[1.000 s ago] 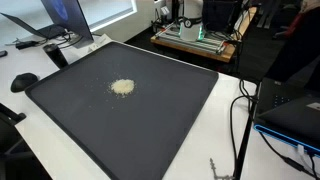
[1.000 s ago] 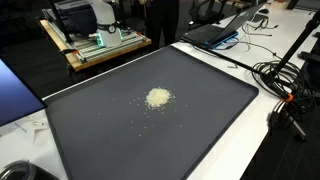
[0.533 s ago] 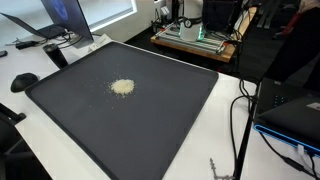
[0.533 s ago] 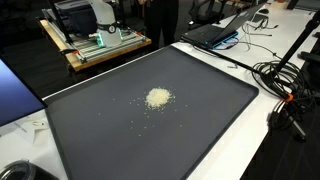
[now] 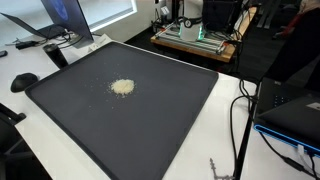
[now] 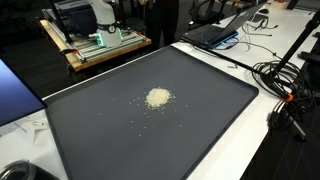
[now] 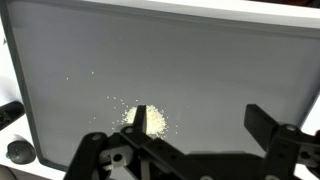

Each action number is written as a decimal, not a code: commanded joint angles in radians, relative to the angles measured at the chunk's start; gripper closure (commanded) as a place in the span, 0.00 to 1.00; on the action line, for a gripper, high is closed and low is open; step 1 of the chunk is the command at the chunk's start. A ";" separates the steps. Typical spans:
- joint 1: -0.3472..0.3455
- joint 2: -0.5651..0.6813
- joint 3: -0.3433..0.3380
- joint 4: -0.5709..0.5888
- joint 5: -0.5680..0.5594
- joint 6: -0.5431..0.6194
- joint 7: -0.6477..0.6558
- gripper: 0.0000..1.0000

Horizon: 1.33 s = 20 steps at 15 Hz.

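Looked like a robotics lab or engineering office. A white table [image 6: 252, 150] carried a big dark test mat [image 5: 130, 120] that covered most of the top, and the wrist view looked straight down on it. Computers sat at the table edges: an open laptop [image 6: 215, 33] at one far corner and a blue-lit screen [image 5: 68, 18] at another. Black cables [image 6: 283, 75] lay in loose bundles over the tabletop and hung off its side. Behind the table stood a wooden cart [image 5: 195, 40] loaded with boxed equipment, with a green light [image 6: 100, 40] glowing on it. The background was dark, with more desks and gear.
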 commanded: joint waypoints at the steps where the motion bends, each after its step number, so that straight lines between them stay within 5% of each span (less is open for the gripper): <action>1: -0.006 0.159 0.037 0.073 -0.065 0.050 0.038 0.00; 12: 0.010 0.606 0.029 0.366 -0.307 0.041 0.156 0.00; 20: 0.084 0.922 -0.076 0.652 -0.420 -0.012 0.237 0.00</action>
